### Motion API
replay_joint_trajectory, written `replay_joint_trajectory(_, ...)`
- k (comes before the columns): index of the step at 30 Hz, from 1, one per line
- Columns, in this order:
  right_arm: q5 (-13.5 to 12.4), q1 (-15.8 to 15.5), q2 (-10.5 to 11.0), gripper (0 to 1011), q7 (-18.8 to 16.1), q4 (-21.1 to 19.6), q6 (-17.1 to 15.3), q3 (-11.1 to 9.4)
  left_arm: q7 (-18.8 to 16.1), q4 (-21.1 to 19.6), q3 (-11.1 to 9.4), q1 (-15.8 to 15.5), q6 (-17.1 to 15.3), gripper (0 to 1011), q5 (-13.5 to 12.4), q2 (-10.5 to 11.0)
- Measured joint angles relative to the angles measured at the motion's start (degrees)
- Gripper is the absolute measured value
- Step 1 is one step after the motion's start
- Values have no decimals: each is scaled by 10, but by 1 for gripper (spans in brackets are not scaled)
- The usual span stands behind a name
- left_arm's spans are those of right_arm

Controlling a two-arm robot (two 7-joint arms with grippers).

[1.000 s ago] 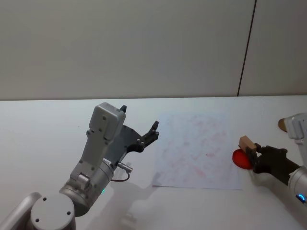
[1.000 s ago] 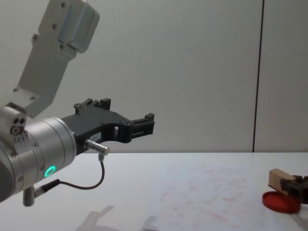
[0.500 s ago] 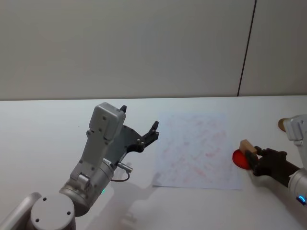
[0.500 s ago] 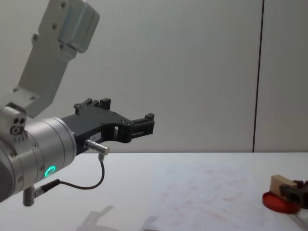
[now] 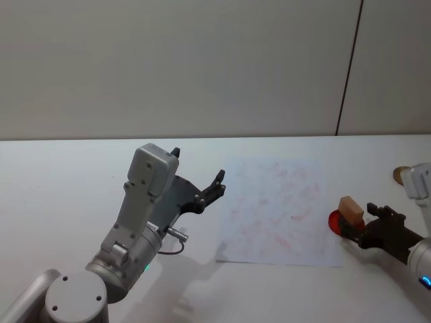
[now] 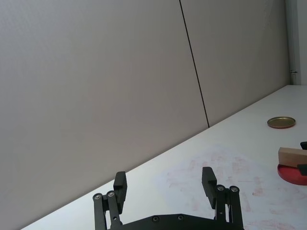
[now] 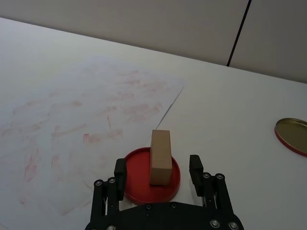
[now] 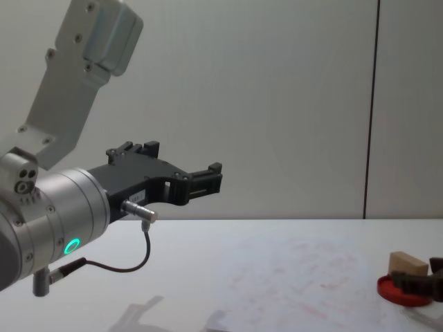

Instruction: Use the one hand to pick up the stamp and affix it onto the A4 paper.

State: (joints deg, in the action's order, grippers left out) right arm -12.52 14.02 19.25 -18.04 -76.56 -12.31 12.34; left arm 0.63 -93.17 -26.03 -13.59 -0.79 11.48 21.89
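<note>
Resting spot: the stamp [image 7: 160,156] lies on the red disc [image 7: 135,184], just off the right edge of the A4 paper [image 5: 277,210].
Long axis: the stamp's length runs straight away from the right gripper [image 7: 157,171], along its reach, towards the wall behind the table.
Right gripper: low over the table [image 5: 60,175] at the near right; jaws spread wider than the stamp, one finger each side, apart from the wood, gripping nothing.
Left gripper [image 6: 164,182]: raised above the table, left of the paper; jaws wide apart and empty.
Edges: the disc sits beside the paper's right edge, about midway along it.
Open room: bare tabletop lies right of the disc; a gold lid [image 7: 292,135] sits well apart, farther back.
</note>
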Motion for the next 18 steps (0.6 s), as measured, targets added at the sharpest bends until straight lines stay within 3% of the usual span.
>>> replay_joint_trajectory(9, -4, -8, 3, 991, 7, -23, 20, -3, 0, 0, 0, 0, 0, 993, 0, 0)
replay_joint_trajectory(18, -8, -22, 10, 1001, 23, -70, 45, -8, 0, 0, 0, 0, 0, 993, 0, 0)
